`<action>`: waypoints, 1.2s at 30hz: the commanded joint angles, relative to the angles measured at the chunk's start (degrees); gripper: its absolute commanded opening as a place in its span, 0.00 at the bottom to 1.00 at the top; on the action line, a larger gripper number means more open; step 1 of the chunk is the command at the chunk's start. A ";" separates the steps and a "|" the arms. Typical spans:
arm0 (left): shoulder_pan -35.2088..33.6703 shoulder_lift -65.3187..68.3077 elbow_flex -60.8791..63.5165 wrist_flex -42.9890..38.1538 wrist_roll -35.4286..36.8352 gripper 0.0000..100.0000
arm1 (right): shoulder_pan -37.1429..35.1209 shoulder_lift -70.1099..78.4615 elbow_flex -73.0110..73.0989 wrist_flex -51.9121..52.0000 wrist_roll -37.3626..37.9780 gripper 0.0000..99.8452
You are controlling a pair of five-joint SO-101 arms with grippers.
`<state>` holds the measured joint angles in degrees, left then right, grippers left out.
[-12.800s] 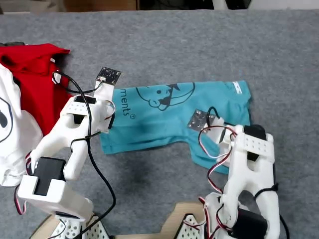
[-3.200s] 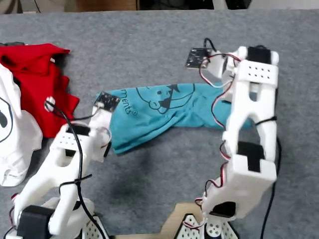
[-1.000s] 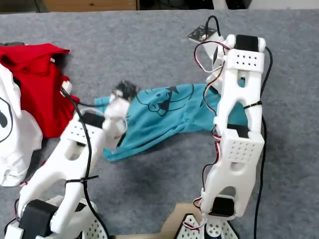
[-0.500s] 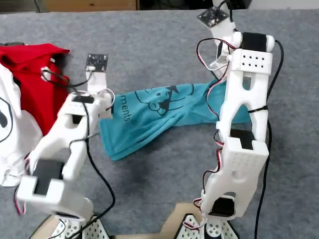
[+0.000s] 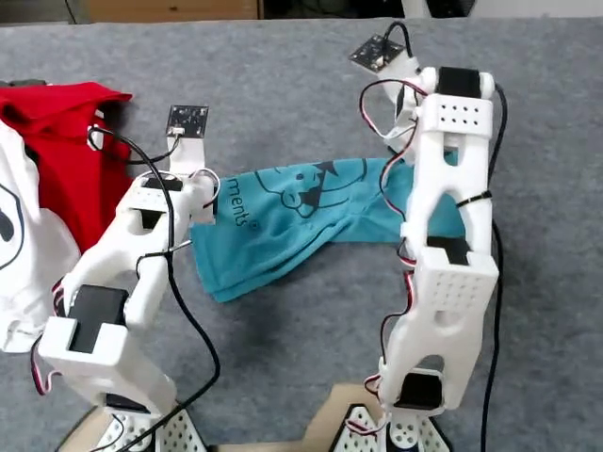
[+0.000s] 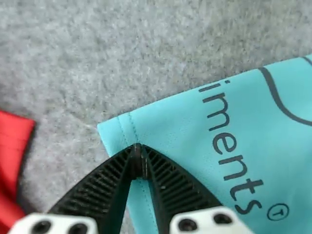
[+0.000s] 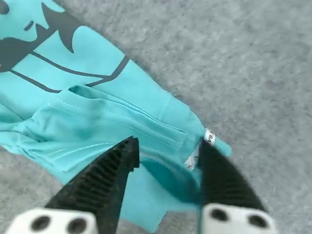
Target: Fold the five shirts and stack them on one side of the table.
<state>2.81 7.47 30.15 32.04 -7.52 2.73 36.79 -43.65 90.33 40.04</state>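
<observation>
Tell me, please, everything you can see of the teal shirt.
The teal shirt looks like smooth knit, with a dark cartoon drawing and lettering, stitched hems and a small white tag. It lies loosely bunched, half folded, on the grey table. The left gripper is shut on one hem corner; the right gripper stands open over the tag end.

**Where your three cameras look**

Your high view looks steeply down over the table [image 5: 301, 85]. Both wrist views face down from close above the teal shirt [image 5: 283, 217], one at each end, which all three share.
</observation>
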 commanded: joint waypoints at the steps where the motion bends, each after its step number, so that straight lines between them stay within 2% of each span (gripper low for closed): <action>1: 0.09 -0.31 -2.64 0.35 -0.44 0.02 | -0.48 -1.71 -0.48 1.05 0.70 0.27; 4: 0.09 -0.31 -2.64 0.35 -0.44 0.02 | -1.45 -3.82 -0.48 4.13 3.60 0.27; 8: 0.18 -0.31 -2.64 0.53 -0.53 0.02 | -2.15 -5.49 -0.48 5.19 3.69 0.27; 13: 0.35 -0.31 -2.64 0.70 -0.53 0.02 | 0.13 -4.35 -0.48 -0.53 -3.87 0.27; 17: 0.18 -0.31 -2.64 0.70 -0.53 0.02 | -1.01 -4.70 -0.48 1.67 -4.22 0.26; 19: 0.18 -0.31 -2.64 0.70 -0.53 0.02 | -1.54 -4.70 -1.27 5.27 -4.22 0.20; 22: 0.18 -0.31 -2.64 0.70 -0.53 0.02 | -1.27 -4.44 -1.54 9.93 -4.66 0.00; 24: 0.18 -0.31 -2.64 0.70 -0.53 0.02 | -1.19 -4.62 -0.13 11.87 -4.57 0.02; 25: 0.18 -0.31 -2.64 0.70 -0.53 0.02 | -1.19 -4.62 1.36 11.60 -4.66 0.00; 27: 0.26 -0.31 -2.64 0.70 -0.53 0.02 | -1.36 -4.18 4.97 9.93 -4.66 0.01; 30: 0.26 -0.31 -2.64 0.70 -0.53 0.02 | -2.24 -2.86 12.00 1.23 -5.89 0.00; 36: 0.35 -0.31 -2.64 0.70 -0.53 0.02 | -7.52 0.66 18.15 -11.16 -8.88 0.00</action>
<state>2.81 7.47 30.15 32.40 -7.69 -1.76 37.05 -26.77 83.91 32.04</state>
